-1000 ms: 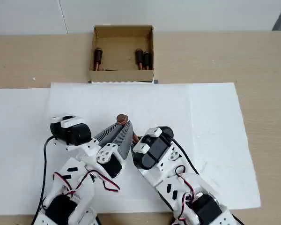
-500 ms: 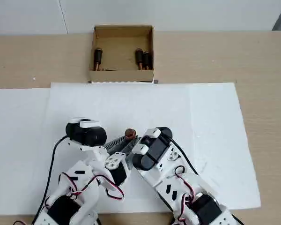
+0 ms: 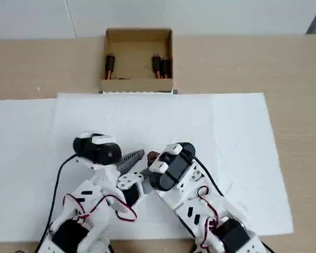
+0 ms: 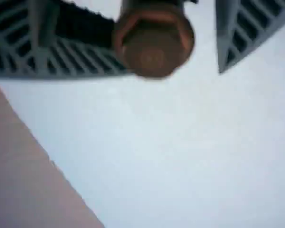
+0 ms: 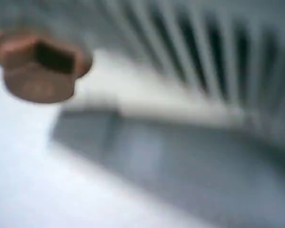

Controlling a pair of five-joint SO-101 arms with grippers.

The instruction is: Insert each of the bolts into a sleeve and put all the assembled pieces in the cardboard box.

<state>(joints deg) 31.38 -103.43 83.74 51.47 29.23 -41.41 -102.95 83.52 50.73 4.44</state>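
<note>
A copper bolt head [image 3: 152, 156] sits low over the white paper between the two arms. In the left wrist view the bolt [image 4: 154, 45] lies between the grey ribbed fingers [image 4: 38, 52] of my left gripper [image 4: 173, 71]. It touches one finger, and a gap separates it from the other, so the gripper is open. From above, the left gripper [image 3: 137, 161] points at the right arm's wrist [image 3: 171, 166], which hides the right gripper. The right wrist view has the bolt [image 5: 40, 66] close beside a ribbed grey finger [image 5: 204, 52]. The cardboard box [image 3: 138, 84] holds three assembled pieces [image 3: 110, 65].
A large white paper sheet [image 3: 226, 132] covers the wooden table [image 3: 284, 63] in front of the arms. The box stands just beyond the sheet's far edge. Both arms crowd the near middle, with bare paper to either side.
The left gripper has pulled back from mid-sheet toward the arms, bringing the bolt up against the right arm's wrist. Its fingers have turned. The right arm has hardly moved.
</note>
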